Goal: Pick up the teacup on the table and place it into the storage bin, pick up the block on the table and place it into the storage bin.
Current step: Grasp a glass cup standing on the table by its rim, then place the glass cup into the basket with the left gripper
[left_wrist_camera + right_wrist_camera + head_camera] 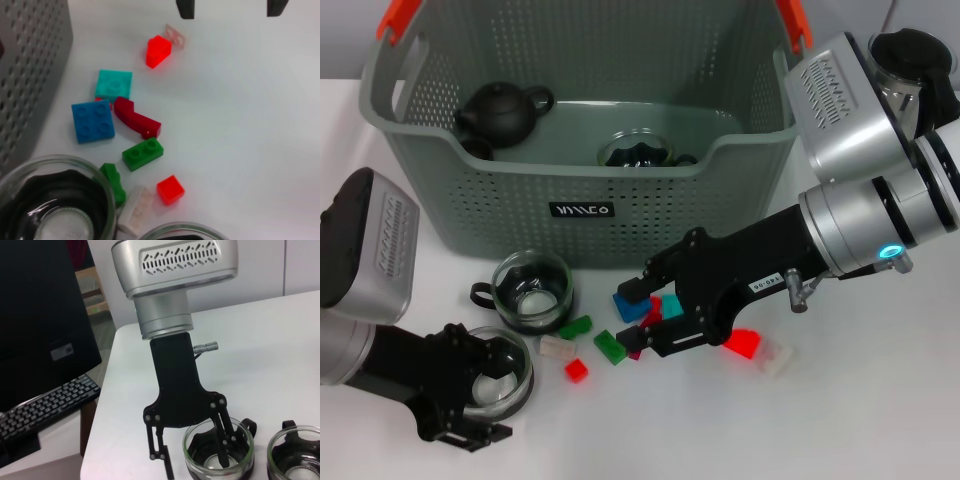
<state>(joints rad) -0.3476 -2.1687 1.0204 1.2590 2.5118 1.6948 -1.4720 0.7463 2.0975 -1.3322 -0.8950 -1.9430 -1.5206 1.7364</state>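
Observation:
Two glass teacups stand in front of the storage bin (470,205) (25,75). My left gripper (485,395) (192,455) is open at the nearer teacup (515,388) (200,455): one finger is inside it and the other is outside its wall. The second teacup (530,290) (295,455) (55,200) sits closer to the bin. My right gripper (650,315) (230,6) hangs open over a cluster of blocks, holding nothing. Under it lie a blue block (630,306) (92,121), a teal block (672,305) (114,84) and a dark red one (137,120).
A black teapot (500,110) and a glass cup (638,152) sit inside the bin. Loose on the table are a bright red block (742,343) (158,50), green block (610,347) (143,153), small red block (577,370) and clear blocks (777,357). A monitor and keyboard (45,410) stand beyond the table edge.

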